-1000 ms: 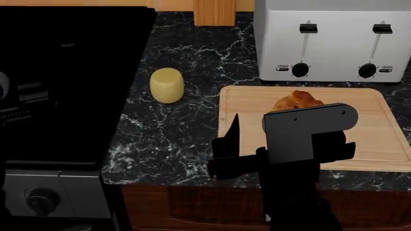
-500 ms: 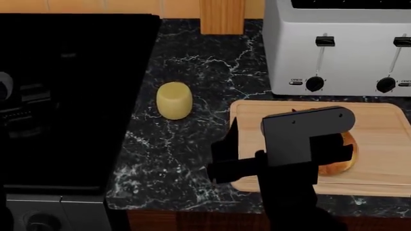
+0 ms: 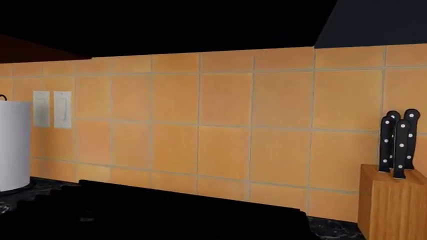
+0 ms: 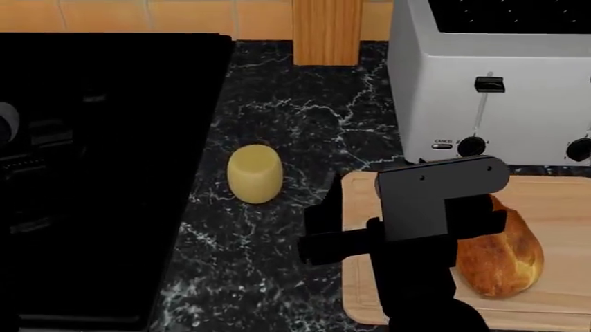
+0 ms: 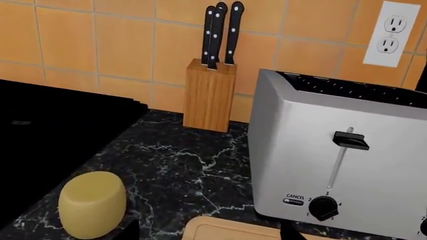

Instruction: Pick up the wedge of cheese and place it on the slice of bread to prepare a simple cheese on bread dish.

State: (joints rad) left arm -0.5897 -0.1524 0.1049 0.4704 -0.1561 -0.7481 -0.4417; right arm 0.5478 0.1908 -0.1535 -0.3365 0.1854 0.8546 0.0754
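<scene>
knife block holding knives, cheese on counter

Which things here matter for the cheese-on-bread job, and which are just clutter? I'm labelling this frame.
Job: wedge of cheese on the counter; slice of bread on the cutting board; right gripper.

Lying about: toaster, knife block, stovetop, wall outlet.

Open black marble countertop lay all around the pale yellow stubby cylinder of cheese, leaving it reachable from above and the front. A black stovetop bordered it on one side, while the silver toaster and wooden knife block stood behind.
</scene>
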